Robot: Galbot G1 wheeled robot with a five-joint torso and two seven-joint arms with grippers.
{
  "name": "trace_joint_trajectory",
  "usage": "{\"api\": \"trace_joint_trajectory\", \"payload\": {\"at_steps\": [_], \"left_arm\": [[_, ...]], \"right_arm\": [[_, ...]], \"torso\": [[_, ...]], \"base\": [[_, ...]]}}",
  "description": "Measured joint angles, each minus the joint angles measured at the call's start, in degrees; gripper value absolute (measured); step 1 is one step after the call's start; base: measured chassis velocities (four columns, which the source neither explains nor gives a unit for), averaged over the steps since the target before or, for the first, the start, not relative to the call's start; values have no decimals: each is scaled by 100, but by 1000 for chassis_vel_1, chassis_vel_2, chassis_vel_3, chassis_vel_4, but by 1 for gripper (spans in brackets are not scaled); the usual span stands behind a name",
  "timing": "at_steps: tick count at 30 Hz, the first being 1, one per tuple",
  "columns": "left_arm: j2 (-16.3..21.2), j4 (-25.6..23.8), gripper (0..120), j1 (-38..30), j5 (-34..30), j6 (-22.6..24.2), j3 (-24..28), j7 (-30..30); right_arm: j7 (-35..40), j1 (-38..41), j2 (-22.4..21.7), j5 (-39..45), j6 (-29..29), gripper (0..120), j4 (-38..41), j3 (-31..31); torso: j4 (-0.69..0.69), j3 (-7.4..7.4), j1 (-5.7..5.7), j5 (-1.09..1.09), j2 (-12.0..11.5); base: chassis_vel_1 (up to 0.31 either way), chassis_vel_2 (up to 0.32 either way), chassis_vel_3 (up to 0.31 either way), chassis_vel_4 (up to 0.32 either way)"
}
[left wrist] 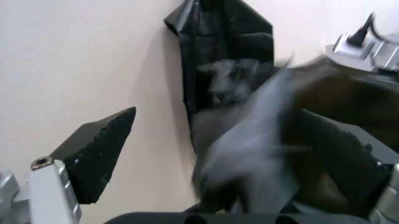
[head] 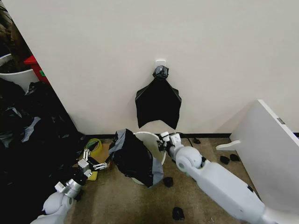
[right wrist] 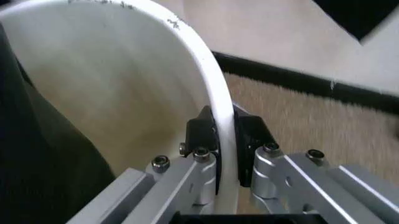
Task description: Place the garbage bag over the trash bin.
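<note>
The trash bin [head: 152, 138] is a cream-white bucket standing tilted on the carpet near the wall. The glossy black garbage bag [head: 134, 159] drapes over its left side and hangs down to the floor. My right gripper [head: 164, 140] is shut on the bin's right rim; in the right wrist view its fingers [right wrist: 201, 133] pinch the rim [right wrist: 219, 107] from inside and outside. My left gripper [head: 101, 164] is held up beside the bag's left edge. In the left wrist view it is open [left wrist: 215, 121], with blurred bag film [left wrist: 249, 158] between its wide-apart fingers [left wrist: 100, 154].
A fan-shaped bunch of black bags [head: 158, 103] hangs from a wall hook behind the bin. A heap of black bags [head: 28, 140] fills the left. Small black scraps [head: 178, 213] lie on the carpet. A white panel [head: 271, 158] stands at the right, a yellow-green object [head: 96, 148] by my left gripper.
</note>
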Motion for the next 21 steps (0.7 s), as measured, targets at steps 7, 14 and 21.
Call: {"api": "trace_joint_trajectory", "payload": {"at_steps": [7, 14, 21], "left_arm": [[-110, 6, 100, -33, 319, 19, 62, -162], [-170, -232, 100, -28, 413, 57, 96, -393], [-176, -314, 100, -31, 85, 36, 53, -95]], "right_arm": [[620, -1044, -169, 251, -106, 3, 735, 351], [2303, -1901, 43, 918, 618, 3, 1514, 592], [2738, -2240, 280, 933, 1327, 3, 1582, 911]], "torso": [[-5, 0, 0, 0, 0], [-2, 0, 0, 0, 0], [-3, 1, 0, -2, 0]], "base": [[0, 0, 0, 0], [0, 0, 0, 0], [0, 0, 0, 0]]}}
